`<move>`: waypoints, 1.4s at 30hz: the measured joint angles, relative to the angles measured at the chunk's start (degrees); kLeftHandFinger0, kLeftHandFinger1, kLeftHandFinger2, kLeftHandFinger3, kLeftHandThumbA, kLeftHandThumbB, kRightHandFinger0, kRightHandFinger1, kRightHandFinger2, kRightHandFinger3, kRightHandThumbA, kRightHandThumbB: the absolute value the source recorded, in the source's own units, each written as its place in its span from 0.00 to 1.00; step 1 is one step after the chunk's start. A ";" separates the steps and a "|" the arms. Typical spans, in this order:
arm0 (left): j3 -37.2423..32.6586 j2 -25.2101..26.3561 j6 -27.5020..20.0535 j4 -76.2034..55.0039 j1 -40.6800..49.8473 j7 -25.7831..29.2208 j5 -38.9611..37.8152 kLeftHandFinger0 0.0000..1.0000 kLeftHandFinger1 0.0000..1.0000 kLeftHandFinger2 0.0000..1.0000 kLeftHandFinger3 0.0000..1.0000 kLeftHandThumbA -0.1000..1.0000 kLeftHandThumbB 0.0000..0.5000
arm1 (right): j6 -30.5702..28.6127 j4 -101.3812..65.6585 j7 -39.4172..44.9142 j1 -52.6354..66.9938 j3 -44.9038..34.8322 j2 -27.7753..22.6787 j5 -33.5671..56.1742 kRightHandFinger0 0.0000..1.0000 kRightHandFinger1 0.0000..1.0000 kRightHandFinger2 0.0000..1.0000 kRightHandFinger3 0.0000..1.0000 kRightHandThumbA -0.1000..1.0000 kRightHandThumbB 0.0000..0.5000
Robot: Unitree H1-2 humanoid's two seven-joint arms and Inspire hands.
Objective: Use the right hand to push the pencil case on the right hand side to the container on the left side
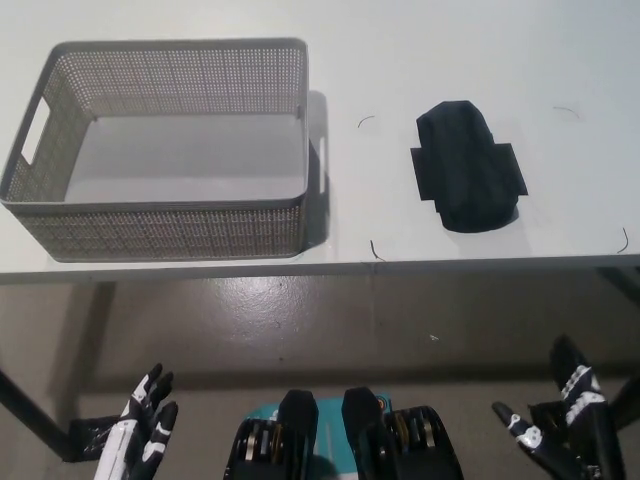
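A black pencil case (467, 167) lies flat on the white table (400, 60), right of centre and close to the front edge. To its left stands a grey perforated basket (160, 225), with nothing visible inside. My black right hand (562, 427) hangs low at the bottom right, below the table's edge and far from the case, with its fingers spread and holding nothing. The white left hand (142, 432) rests at the bottom left, also below the table, fingers apart.
The table's front edge (330, 268) runs across the middle of the picture, with brown floor below it. A bare strip of tabletop separates the basket from the case. Dark table legs show at the lower left and far right.
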 measured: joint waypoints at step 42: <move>-1.11 0.30 -1.34 -6.68 1.77 -0.63 1.24 1.00 1.00 1.00 1.00 0.88 0.62 | 11.86 27.90 0.68 -47.63 -2.63 -13.01 0.36 1.00 1.00 1.00 1.00 1.00 0.62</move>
